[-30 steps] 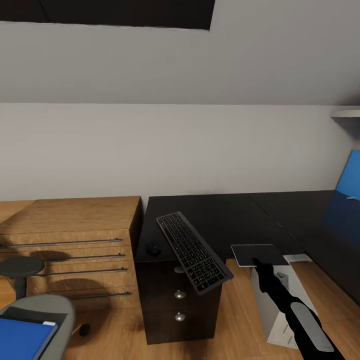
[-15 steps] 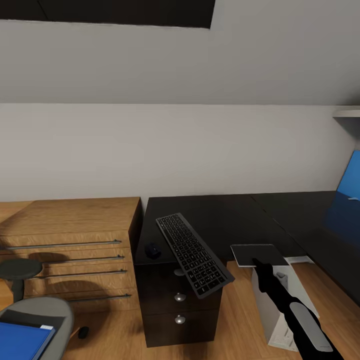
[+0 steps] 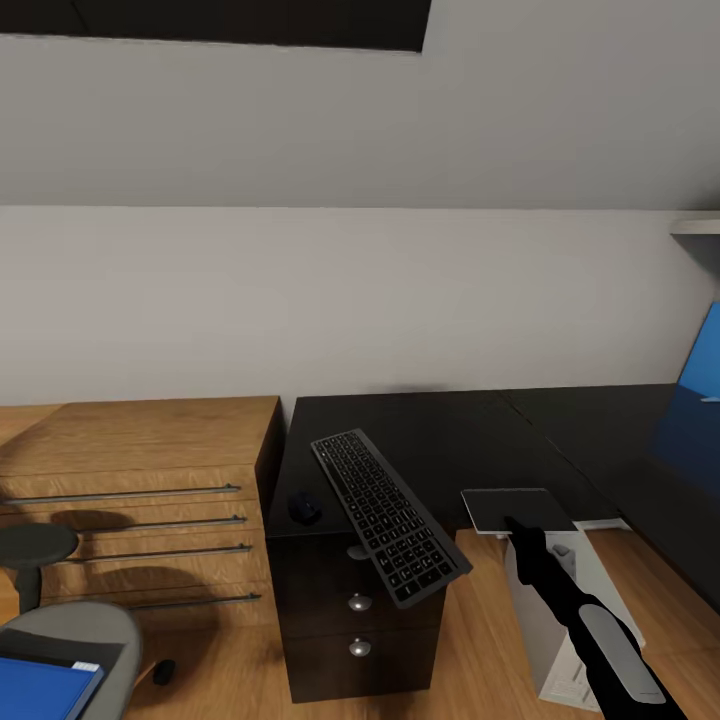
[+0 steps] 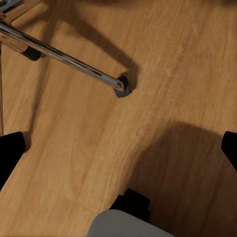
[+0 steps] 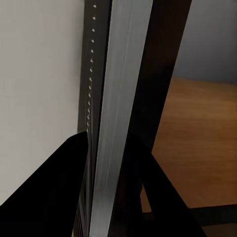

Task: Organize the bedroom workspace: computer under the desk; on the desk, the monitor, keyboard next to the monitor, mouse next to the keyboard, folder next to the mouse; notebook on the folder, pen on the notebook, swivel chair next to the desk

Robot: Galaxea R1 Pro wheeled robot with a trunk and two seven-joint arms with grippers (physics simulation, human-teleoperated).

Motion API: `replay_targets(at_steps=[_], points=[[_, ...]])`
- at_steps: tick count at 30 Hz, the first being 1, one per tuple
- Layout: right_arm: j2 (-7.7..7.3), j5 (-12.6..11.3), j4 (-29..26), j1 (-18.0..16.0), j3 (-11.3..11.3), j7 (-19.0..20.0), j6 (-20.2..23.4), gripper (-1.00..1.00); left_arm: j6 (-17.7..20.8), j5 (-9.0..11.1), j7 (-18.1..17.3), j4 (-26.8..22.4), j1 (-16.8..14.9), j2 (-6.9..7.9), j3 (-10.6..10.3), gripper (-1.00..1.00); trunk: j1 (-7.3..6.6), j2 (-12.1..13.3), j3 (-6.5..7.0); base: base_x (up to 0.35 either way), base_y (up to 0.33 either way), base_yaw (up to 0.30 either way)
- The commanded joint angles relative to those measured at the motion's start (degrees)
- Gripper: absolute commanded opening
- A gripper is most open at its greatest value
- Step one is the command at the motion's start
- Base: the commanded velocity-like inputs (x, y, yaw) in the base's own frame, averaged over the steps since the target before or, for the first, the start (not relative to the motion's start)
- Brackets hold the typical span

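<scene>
Black desk (image 3: 470,430) by a white wall, keyboard (image 3: 385,515) hanging off its near edge, mouse (image 3: 305,508) left, right gripper (image 3: 520,528) pinching grey notebook (image 3: 515,508), left gripper (image 4: 118,148) spread wide above wood floor (image 4: 163,74).

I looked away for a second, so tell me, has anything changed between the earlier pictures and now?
Only the camera shifted a little: the swivel chair and folder slid toward the head view's lower left corner. Nothing was picked up or released. The right gripper still holds the notebook at the desk edge, and the keyboard and mouse lie as before.
</scene>
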Motion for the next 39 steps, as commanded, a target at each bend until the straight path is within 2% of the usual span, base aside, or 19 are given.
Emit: replay_targets(at_steps=[1,25,30,39], points=[[0.01,-0.48,0.02,-0.03,-0.11,0.25,0.34,-1.00,-0.45,0.60,0.29,-0.09,-0.03,0.09,-0.29,1.00,0.00,-0.03,-0.04,0.002,0.000,0.000],[-0.07,-0.40,0.02,-0.03,-0.19,0.23,0.41,-1.00,-0.45,0.62,0.35,0.08,-0.03,0.06,-0.25,1.00,0.00,-0.03,-0.04,0.000,0.000,0.000],[-0.07,-0.39,0.02,-0.03,-0.20,0.21,0.41,-1.00,-0.45,0.60,0.35,0.08,-0.03,0.04,-0.26,1.00,-1.10,1.98,0.85,0.000,0.000,0.000],[-0.07,-0.39,0.02,-0.03,-0.20,0.16,0.41,-1.00,-0.45,0.62,0.28,0.23,-0.03,-0.01,-0.27,1.00,-1.10,1.98,0.85,0.001,0.000,0.000]])
